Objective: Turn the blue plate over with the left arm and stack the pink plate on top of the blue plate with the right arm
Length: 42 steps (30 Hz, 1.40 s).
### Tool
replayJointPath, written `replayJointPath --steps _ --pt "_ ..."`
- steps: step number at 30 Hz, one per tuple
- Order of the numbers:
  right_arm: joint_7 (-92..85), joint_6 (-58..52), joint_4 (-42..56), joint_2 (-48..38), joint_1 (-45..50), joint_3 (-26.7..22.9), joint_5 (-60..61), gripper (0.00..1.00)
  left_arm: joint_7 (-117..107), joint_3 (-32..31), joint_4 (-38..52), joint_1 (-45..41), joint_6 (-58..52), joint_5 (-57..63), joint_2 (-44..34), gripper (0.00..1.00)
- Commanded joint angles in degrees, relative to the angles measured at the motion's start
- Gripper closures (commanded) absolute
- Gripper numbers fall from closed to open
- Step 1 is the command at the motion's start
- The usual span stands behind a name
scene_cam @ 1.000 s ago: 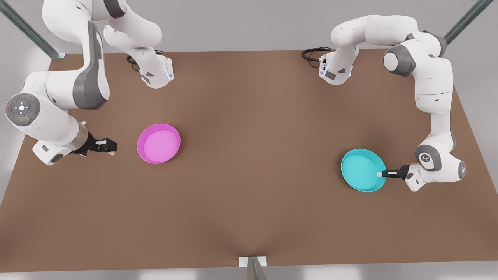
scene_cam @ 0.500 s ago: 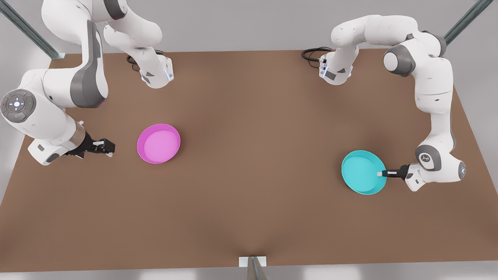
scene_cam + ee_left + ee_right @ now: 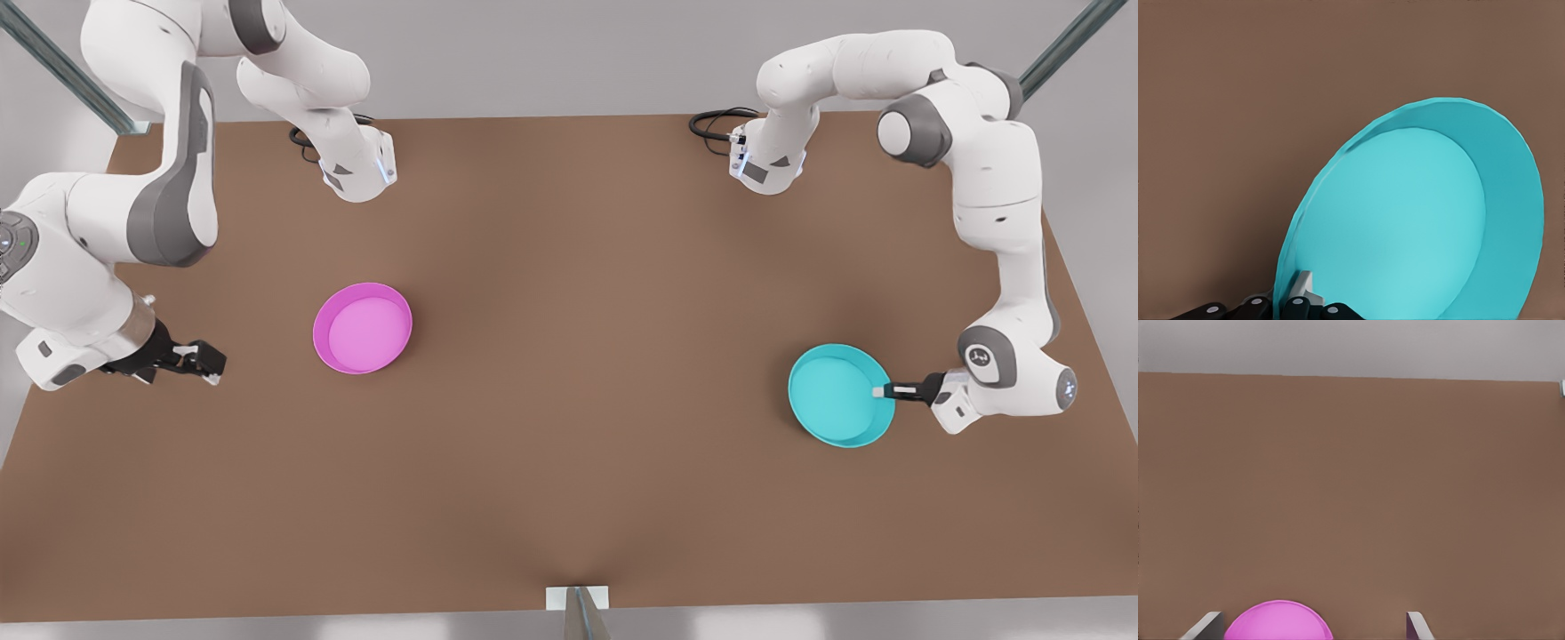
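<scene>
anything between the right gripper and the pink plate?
No. In the front view only bare brown table separates the right gripper from the pink plate; the right wrist view shows the plate ahead between its open fingers.

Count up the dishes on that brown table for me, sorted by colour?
Turquoise-blue plate: 1, its rim pinched by the left end effector.
Pink plate: 1, lying apart from the open right end effector.
Total: 2 plates.

Even, soft light falls on the brown table [image 3: 569,267], with no glare; a faint diffuse shadow lies beside the blue plate [image 3: 836,396].
</scene>
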Motion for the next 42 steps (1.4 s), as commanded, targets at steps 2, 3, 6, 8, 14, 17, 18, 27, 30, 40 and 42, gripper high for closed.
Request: replayJointPath --steps 2,3,6,8,14,17,18,27,30,40,42 --pt "-0.47 -3.65 0.18 -0.26 -0.3 0.01 0.18 0.0 0.06 -0.09 0.09 -0.02 -0.21 -3.66 -0.39 0.79" --pt "-0.56 -4.09 0.0 -0.17 0.49 0.45 0.35 0.0 -0.29 -0.36 0.26 -0.19 -0.21 -3.65 -0.48 0.79" --pt "-0.74 -6.38 1.32 -0.87 1.64 1.69 3.07 0.0 -0.73 -0.53 0.53 -1.33 -0.21 -1.81 -1.45 0.79" --pt "-0.39 -7.79 -2.45 -5.0 1.2 1.6 4.22 0.0 -2.66 -0.53 0.53 -4.4 -0.21 1.79 -3.55 0.79" --pt "-0.65 -6.64 -6.59 -8.43 -0.82 0.89 3.52 0.0 -7.94 -0.45 0.97 -14.6 -1.26 21.65 -8.57 0.79" --pt "-0.39 -2.17 -16.95 -8.08 -0.91 0.1 3.52 0.0 -12.51 -0.36 3.08 -21.46 -7.15 33.6 -10.06 0.79" --pt "-1.0 -0.67 -17.58 -7.47 -2.32 0.02 3.52 0.0 -14.88 -0.36 3.08 -23.92 -8.91 37.65 -10.59 0.79" --pt "-15.42 0.04 -19.25 -0.88 -7.41 -5.26 4.48 0.0 -36.68 -0.27 7.47 -45.01 -33.6 62.26 -11.29 0.79" --pt "-17.87 -0.32 -17.58 3.43 -9.87 -6.49 13.27 0.0 -44.76 -0.01 7.39 -52.83 -40.02 67.88 -10.32 0.79" --pt "-32.03 -3.04 -29.18 5.1 -11.28 -6.23 21.36 0.0 -59.97 0.08 7.47 -71.91 -55.05 89.69 -0.04 0.79" --pt "-25.44 -1.9 -28.91 7.12 -11.54 -6.23 22.41 0.0 -64.18 0.08 7.65 -74.11 -55.23 89.95 2.24 0.79"
